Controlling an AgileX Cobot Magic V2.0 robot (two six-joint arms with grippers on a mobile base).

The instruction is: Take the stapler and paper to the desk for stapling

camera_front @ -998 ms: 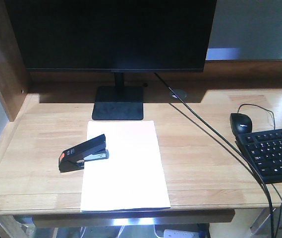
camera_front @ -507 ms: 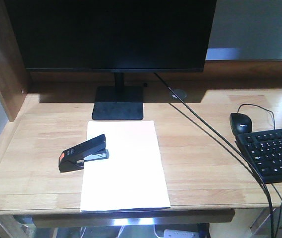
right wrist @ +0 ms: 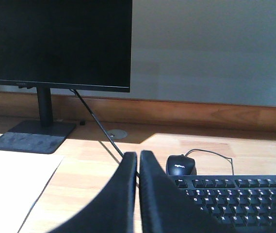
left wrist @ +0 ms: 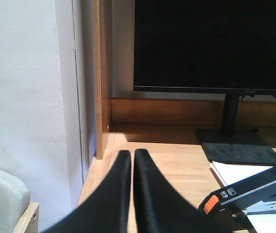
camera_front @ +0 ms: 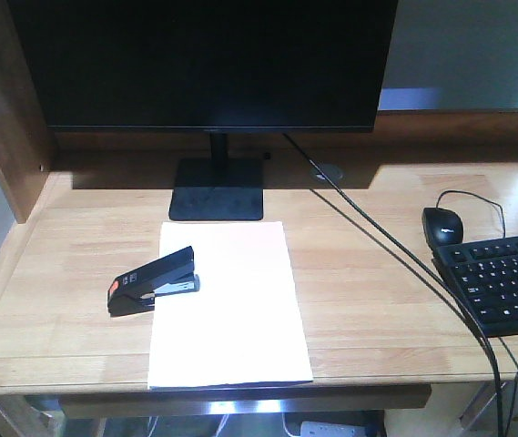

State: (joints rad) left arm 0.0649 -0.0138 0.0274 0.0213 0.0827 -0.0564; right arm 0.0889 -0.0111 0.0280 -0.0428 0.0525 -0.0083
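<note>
Nearest each wrist camera, the left gripper (left wrist: 131, 160) and right gripper (right wrist: 138, 162) show fingers pressed together, holding nothing, apparently pulled back off the desk (camera_front: 377, 300). The paper (camera_front: 227, 305) lies flat, its near edge at the desk's front. The stapler (camera_front: 152, 281), black with an orange rear patch, seemingly straddles the sheet's left edge, placed for stapling. Beyond stands the monitor (camera_front: 208, 64).

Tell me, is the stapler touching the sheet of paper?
Touching. The front-facing view shows the stapler's front end lying over the paper's left edge, while its orange-marked rear rests on the desk.
</note>
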